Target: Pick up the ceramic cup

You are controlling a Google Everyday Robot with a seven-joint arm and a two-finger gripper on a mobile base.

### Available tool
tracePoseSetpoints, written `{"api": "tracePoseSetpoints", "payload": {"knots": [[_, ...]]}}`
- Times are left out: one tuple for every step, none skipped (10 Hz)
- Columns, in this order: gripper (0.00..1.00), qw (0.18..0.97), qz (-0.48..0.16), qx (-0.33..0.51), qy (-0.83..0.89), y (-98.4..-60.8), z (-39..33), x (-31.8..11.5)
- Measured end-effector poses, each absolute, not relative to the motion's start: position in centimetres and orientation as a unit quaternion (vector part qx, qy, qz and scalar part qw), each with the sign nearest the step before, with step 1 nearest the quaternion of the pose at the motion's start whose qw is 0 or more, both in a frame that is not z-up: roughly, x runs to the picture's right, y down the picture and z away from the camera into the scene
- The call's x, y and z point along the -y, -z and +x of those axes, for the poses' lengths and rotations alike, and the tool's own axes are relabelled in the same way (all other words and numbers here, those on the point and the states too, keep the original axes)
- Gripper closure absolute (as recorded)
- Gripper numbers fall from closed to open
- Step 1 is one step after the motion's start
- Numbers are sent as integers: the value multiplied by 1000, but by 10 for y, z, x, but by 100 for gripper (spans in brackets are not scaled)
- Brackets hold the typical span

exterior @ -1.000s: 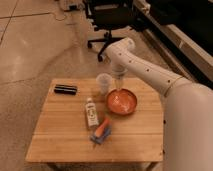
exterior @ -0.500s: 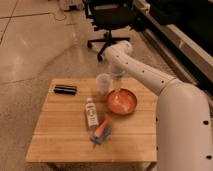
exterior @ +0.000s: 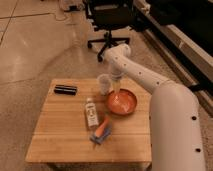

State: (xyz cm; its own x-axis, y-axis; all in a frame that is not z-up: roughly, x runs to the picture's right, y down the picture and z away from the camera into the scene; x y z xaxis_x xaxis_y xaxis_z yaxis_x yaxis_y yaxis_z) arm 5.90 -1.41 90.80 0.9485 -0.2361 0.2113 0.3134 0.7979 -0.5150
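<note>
End effector [exterior: 116,81] beside ceramic cup [exterior: 104,84] on wooden table [exterior: 57,135].

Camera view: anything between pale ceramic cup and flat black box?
Nothing: bare wooden tabletop between pale ceramic cup and flat black box, camera view. Claw hangs at cup's other side, by orange-red bowl.

Table [exterior: 60,145]: wooden, five items on it. Cup [exterior: 104,83] stands upright at the far edge, about midway along. Gripper [exterior: 115,84] hangs just beside the cup, between it and the bowl [exterior: 121,102]; contact cannot be confirmed. Bowl sits toward the far right corner. Bottle [exterior: 91,114] lies at centre. Black object [exterior: 65,89] lies near the far left corner. Orange-and-blue item [exterior: 101,131] lies near the bottle, toward the near edge.
</note>
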Motion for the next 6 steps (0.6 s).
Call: {"api": "tracePoseSetpoints", "payload": {"knots": [[35,945,-283,69,147,-907,58,14],[35,943,-285,77,154,-902,56,16],[35,941,-283,89,166,-894,44,22],[35,938,-282,99,173,-890,34,23],[35,936,-280,111,182,-886,20,24],[35,934,-280,120,189,-882,11,23]]}}
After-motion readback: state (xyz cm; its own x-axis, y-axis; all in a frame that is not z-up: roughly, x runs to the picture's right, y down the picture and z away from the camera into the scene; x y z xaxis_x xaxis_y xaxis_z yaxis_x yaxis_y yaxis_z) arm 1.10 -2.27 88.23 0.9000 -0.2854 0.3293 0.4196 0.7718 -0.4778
